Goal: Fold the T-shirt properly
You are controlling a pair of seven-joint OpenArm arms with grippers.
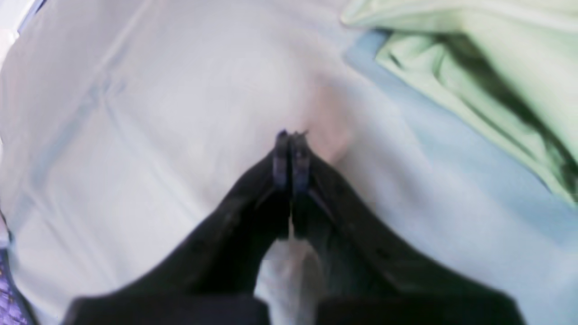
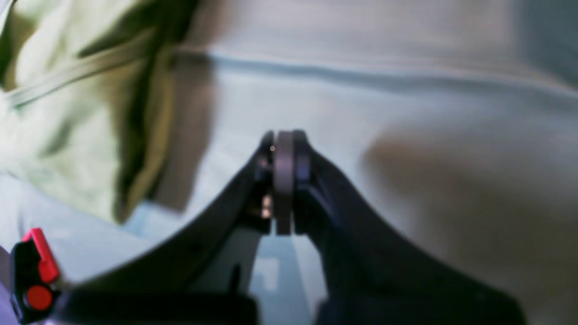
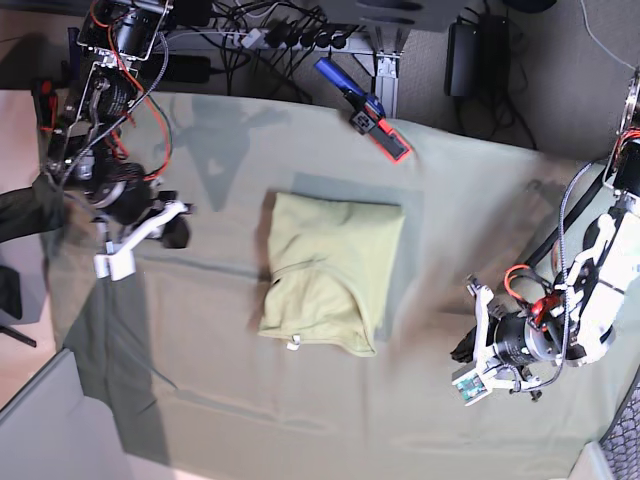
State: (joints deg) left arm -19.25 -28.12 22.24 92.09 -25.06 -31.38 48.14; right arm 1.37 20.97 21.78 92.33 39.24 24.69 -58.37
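The pale yellow-green T-shirt (image 3: 330,270) lies folded into a rough rectangle in the middle of the table, a small white tag at its lower left corner. In the left wrist view its rumpled edge (image 1: 478,76) shows at the upper right; in the right wrist view it (image 2: 76,108) fills the upper left. My left gripper (image 1: 291,135) is shut and holds nothing, above the cloth well to the right of the shirt (image 3: 462,350). My right gripper (image 2: 283,137) is also shut and holds nothing, off to the shirt's left (image 3: 178,232).
A grey-green table cloth (image 3: 200,370) covers the table. A blue and red clamp (image 3: 365,110) sits at the cloth's far edge. Cables and power bricks (image 3: 300,35) lie beyond the table. A red and black clamp (image 2: 34,275) shows low in the right wrist view.
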